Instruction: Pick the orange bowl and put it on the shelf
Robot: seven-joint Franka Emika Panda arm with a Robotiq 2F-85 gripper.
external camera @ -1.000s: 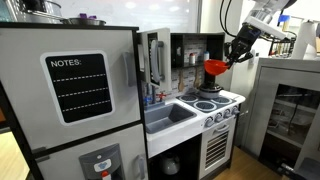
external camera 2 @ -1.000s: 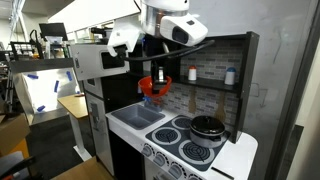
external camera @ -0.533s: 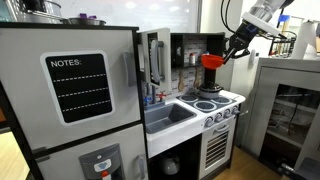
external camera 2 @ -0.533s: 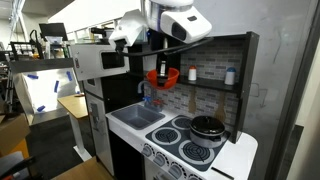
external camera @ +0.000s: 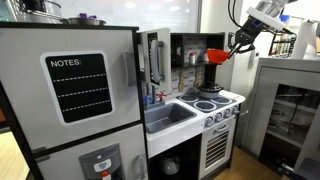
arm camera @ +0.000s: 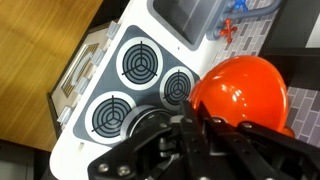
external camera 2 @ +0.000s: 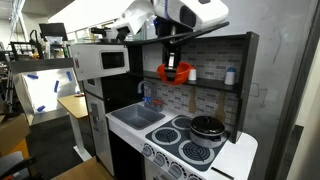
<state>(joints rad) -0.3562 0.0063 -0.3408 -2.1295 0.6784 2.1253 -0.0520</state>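
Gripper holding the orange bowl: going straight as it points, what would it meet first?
Probably the stovetop below the orange bowl that the gripper holds; the shelf may come first, depth unclear.

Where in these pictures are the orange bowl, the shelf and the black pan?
orange bowl [arm camera: 245,90]: wrist view, on its rounded outer side.
shelf [external camera 2: 214,84]: in an exterior view, on the ledge's front edge.
black pan [external camera 2: 208,126]: in an exterior view, on its top.
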